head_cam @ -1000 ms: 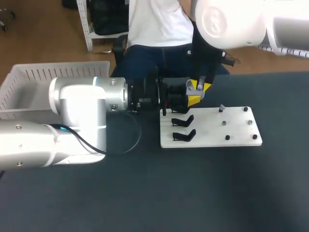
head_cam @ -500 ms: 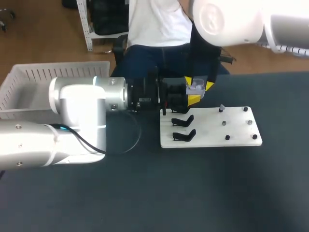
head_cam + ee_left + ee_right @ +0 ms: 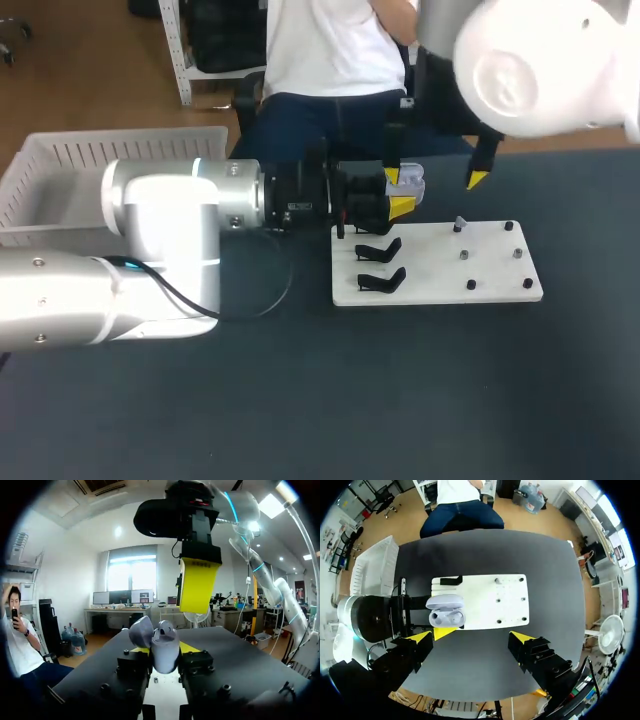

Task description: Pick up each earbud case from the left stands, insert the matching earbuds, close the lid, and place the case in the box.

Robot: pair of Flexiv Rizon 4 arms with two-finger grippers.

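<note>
A pale lavender earbud case (image 3: 410,183) is held over the far left corner of the white board (image 3: 440,270). Its lid stands up in the left wrist view, and my left gripper (image 3: 164,652) is shut on the case (image 3: 162,645) from both sides. My right gripper (image 3: 434,178) hangs above it, open wide, with one yellow fingertip (image 3: 199,582) just over the case. Seen from the right gripper (image 3: 471,639), the case (image 3: 445,611) lies open ahead of its fingers. Two black stands (image 3: 380,265) on the board's left side are bare.
Several small pegs (image 3: 490,255) stick up on the board's right half. A white slatted basket (image 3: 60,170) sits at the table's far left, behind my left arm (image 3: 160,240). Dark tabletop lies bare in front of the board.
My right gripper, shut at the case a second ago, has spread its fingers wide and drawn up and to the right. The left gripper and the case have not moved.
</note>
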